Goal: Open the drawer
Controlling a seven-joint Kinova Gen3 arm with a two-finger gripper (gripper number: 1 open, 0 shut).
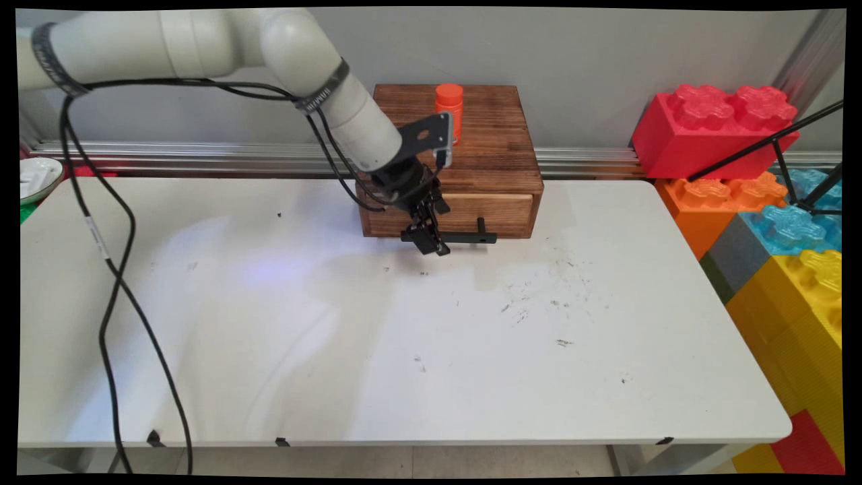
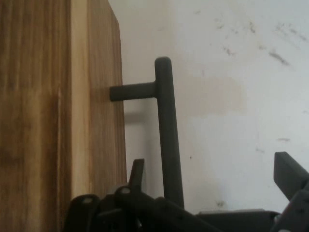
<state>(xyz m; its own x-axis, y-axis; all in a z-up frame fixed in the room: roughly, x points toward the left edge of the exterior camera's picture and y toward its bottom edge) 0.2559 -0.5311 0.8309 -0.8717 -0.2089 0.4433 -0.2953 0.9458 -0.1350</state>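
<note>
The drawer handle (image 2: 166, 135) sat between the tool's (image 1: 431, 241) spread fingers (image 2: 289, 176), not gripped. An orange bottle (image 1: 449, 108) stood on the wooden box (image 1: 495, 135).

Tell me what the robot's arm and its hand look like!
The arm is white, made of thick round tubes with rounded joints. Black cables hang from it in long loops, held on by black straps. A flat black plate sticks out near the wrist. The gripper is black, with metal links and two fingers.

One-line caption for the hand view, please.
Open gripper straddling the black bar handle of the wooden drawer box, above the white table.
</note>
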